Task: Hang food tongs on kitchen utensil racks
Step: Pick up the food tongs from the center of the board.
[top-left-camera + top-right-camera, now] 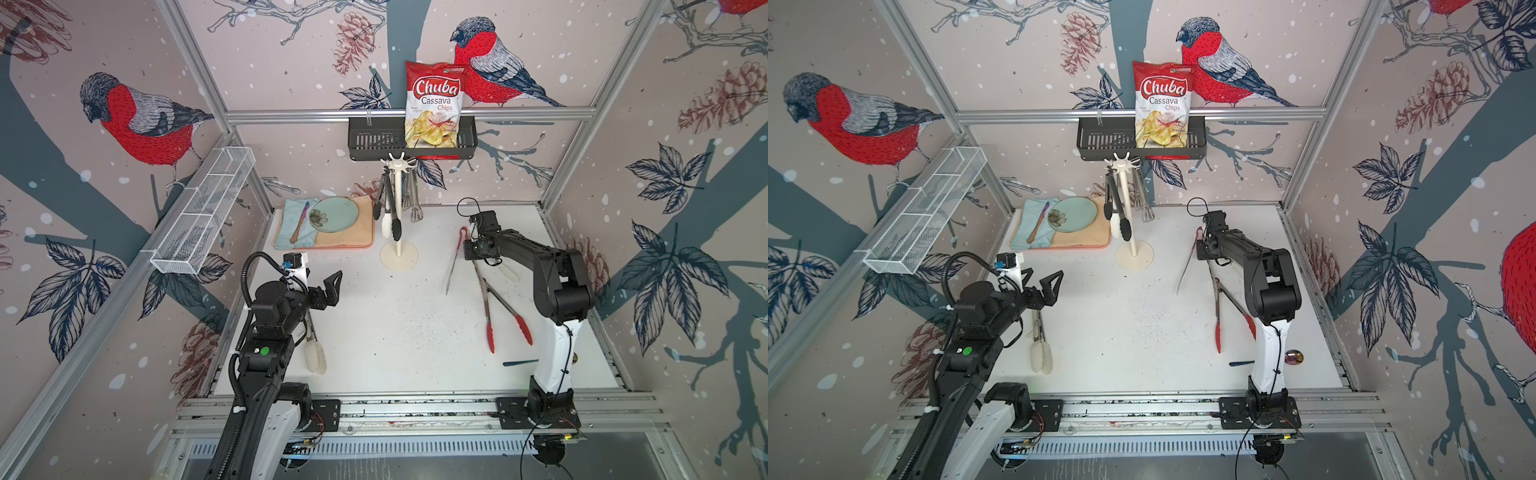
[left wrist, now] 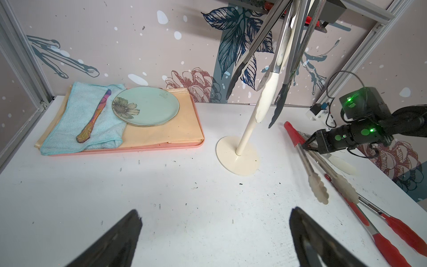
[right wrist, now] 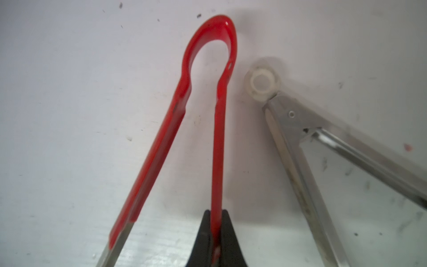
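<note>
Right gripper [image 3: 216,213], clamped on one arm of the red-handled tongs [image 3: 218,150], should next lift them to the rack [image 1: 398,191] at ten o'clock.

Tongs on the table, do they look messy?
Yes. The red-tipped tongs and white-tipped tongs lie loose on the table, not on the rack. The right gripper pinches one arm of the red-handled tongs.

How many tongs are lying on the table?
4: red-handled tongs in the right gripper's jaws, red-tipped tongs nearby, white-tipped tongs under the right arm, another white-tipped pair by the left arm. More may be hidden.
</note>
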Motion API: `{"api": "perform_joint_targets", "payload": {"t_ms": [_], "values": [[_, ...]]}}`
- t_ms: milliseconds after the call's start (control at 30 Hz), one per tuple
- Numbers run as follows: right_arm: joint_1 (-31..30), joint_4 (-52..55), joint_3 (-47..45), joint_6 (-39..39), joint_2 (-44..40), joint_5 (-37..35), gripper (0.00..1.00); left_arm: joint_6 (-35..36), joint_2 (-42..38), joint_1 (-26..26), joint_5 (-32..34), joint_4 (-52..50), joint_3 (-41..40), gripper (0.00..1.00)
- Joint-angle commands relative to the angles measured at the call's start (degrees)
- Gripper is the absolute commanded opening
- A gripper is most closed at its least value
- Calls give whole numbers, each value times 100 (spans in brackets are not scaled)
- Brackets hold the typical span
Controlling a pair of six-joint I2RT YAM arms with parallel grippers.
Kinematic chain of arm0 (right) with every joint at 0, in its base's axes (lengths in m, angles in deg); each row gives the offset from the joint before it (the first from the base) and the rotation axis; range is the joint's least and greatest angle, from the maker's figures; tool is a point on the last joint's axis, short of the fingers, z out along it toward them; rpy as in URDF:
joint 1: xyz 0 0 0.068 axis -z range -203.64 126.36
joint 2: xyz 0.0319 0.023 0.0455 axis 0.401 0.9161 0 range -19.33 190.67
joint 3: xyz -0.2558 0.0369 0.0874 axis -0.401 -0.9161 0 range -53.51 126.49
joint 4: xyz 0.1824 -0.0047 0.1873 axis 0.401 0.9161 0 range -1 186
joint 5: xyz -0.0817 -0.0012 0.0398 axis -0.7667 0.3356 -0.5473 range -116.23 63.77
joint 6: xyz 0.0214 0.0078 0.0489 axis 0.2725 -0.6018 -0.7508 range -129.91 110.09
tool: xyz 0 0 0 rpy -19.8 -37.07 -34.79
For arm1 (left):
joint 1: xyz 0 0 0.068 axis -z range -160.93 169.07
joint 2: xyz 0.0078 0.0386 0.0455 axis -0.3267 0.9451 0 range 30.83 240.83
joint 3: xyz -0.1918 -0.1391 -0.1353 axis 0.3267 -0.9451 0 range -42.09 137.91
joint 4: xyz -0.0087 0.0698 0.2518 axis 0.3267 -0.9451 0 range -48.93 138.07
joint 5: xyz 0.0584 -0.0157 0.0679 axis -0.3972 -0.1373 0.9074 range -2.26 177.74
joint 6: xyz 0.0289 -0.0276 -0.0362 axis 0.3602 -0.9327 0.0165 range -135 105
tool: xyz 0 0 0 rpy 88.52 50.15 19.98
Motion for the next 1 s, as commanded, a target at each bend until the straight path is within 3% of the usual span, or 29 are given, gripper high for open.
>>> {"api": "perform_joint_targets", "payload": {"t_ms": [0,433,967], "values": [[-45,-231,-86,84,-334,-148,2,-98,8,0,-32,91,-46,98],[-196,-676,-504,229,-1592,-334,0,-272,127,-3,79,313,-234,99],[-692,-2711,-1854,921,-3359,-299,0,-294,202,5,55,356,-279,98]]}}
